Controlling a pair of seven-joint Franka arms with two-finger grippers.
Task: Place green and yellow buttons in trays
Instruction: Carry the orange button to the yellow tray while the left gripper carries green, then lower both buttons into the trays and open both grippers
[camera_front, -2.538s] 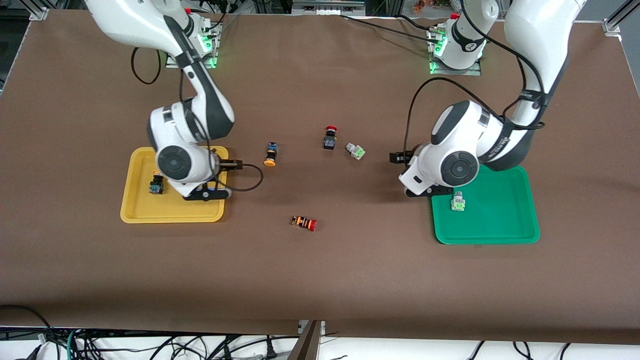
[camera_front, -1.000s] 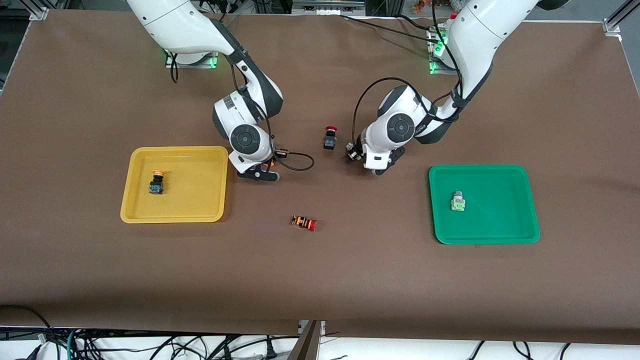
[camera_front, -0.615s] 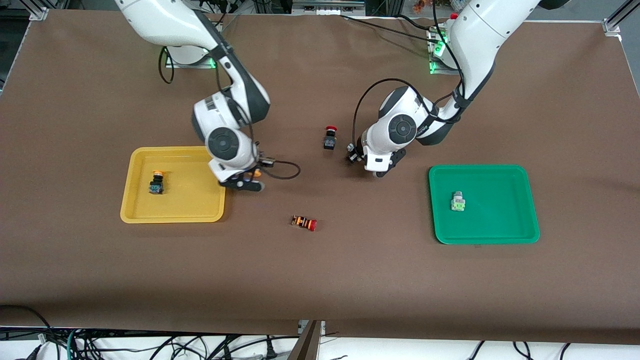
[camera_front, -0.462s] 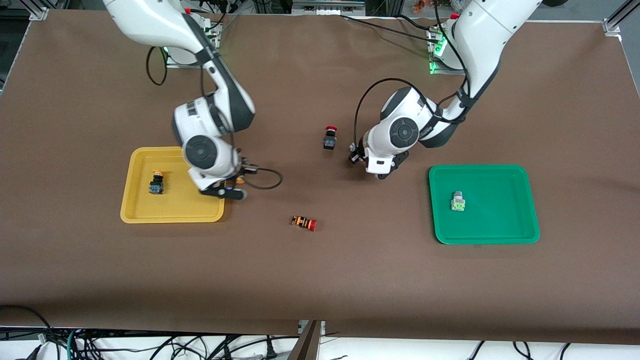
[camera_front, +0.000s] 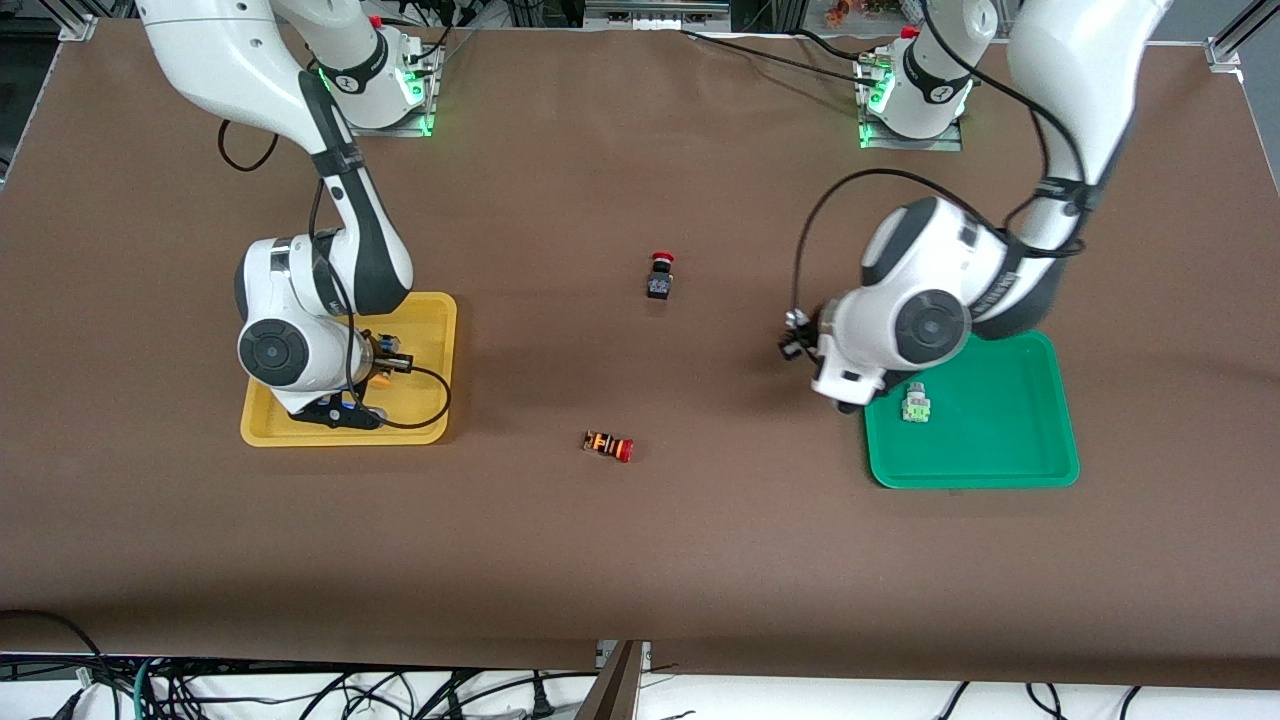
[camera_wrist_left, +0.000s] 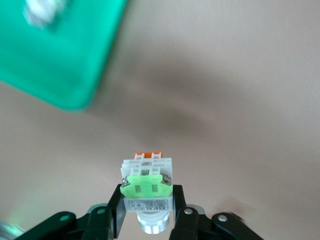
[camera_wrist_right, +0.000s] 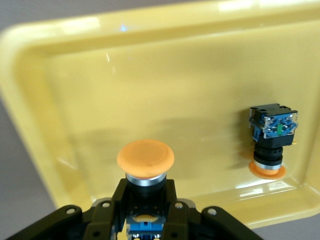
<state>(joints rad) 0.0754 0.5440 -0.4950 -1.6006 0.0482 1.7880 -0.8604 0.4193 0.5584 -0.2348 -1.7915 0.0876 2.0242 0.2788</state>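
Right gripper (camera_wrist_right: 146, 207): I have my fingers clamped on the body of a yellow-capped button (camera_wrist_right: 145, 161), cap pointing away from the wrist, low in the middle of the right wrist frame. In the front frame I hang over the yellow tray (camera_front: 432, 318) at centre left, so letting go should land it inside the rim.

Left gripper (camera_wrist_left: 146, 210): my fingers are pinched on the sides of a green-faced button (camera_wrist_left: 146, 186) at the bottom centre of the left wrist frame. I carry it over bare table, just short of the green tray (camera_front: 1000, 455) at centre right of the front frame; I judge a little more travel is needed before release.

Yellow tray contents: one black-and-blue button (camera_wrist_right: 271, 136) with an orange-yellow cap already rests inside, at the right of the right wrist frame; my arm hides it in the front frame.

Green tray contents: one pale grey button (camera_front: 916, 403) with a green face lies near the tray's upper left.

Held buttons' look: mine on the right has a round orange-yellow cap on a metal collar; mine on the left is pale grey with a bright green plate and an orange tab.

Left alone: the red-capped black switch (camera_front: 659, 277) at upper centre and the orange-striped switch (camera_front: 608, 445) below it.
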